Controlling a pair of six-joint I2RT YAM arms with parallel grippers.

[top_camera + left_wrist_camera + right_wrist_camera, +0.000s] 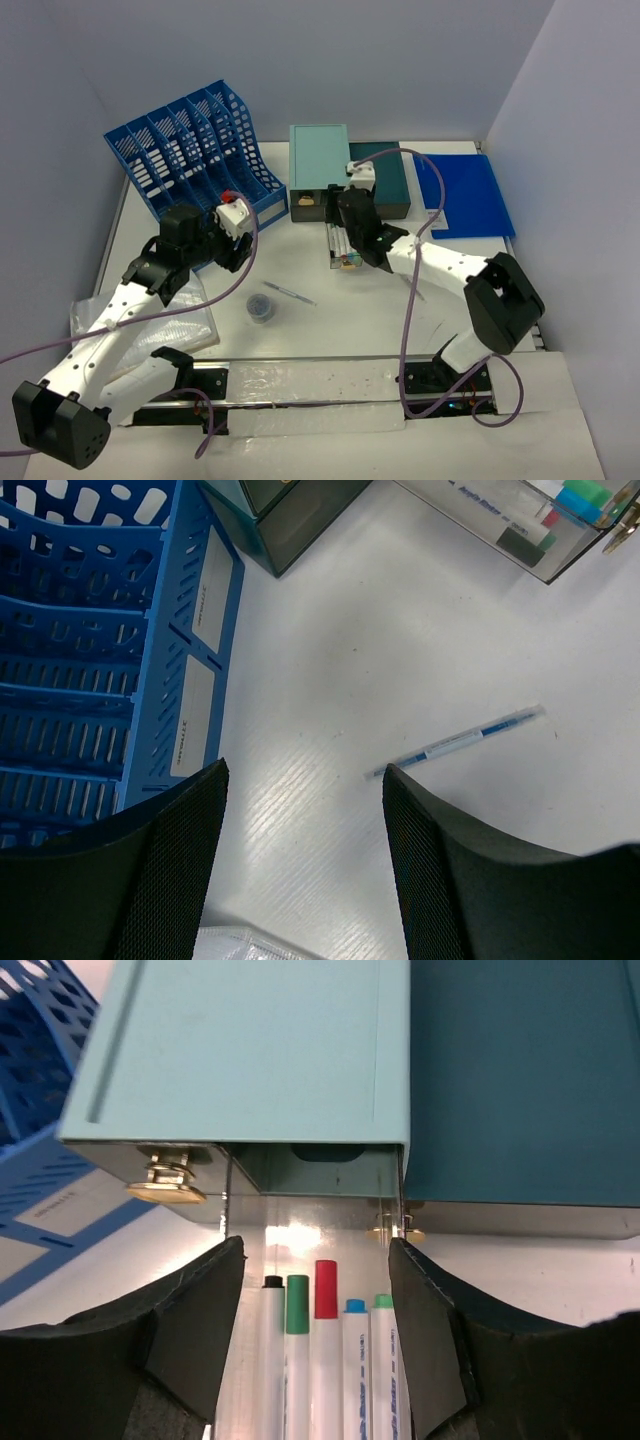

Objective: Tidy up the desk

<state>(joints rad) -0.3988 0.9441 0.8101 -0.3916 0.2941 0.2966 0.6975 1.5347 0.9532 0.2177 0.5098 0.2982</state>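
The white desk [330, 320] holds a blue slotted file rack [190, 160], a light teal drawer box [319, 168] and a dark teal one [392, 180]. From the light box a clear drawer [343, 250] is pulled out, and several markers [325, 1360] lie side by side in it. My right gripper [316, 1250] hovers open over those markers, its fingers apart and holding nothing. Over bare desk beside the rack [100, 640], my left gripper [305, 770] is open and empty. A thin blue-and-white pen [460, 742] lies just past its right finger.
A small round container [261, 306] sits near the pen [290, 293]. A clear plastic sleeve [150, 320] lies under the left arm. A blue folder [465, 195] lies flat at the back right. Walls close in the back and both sides.
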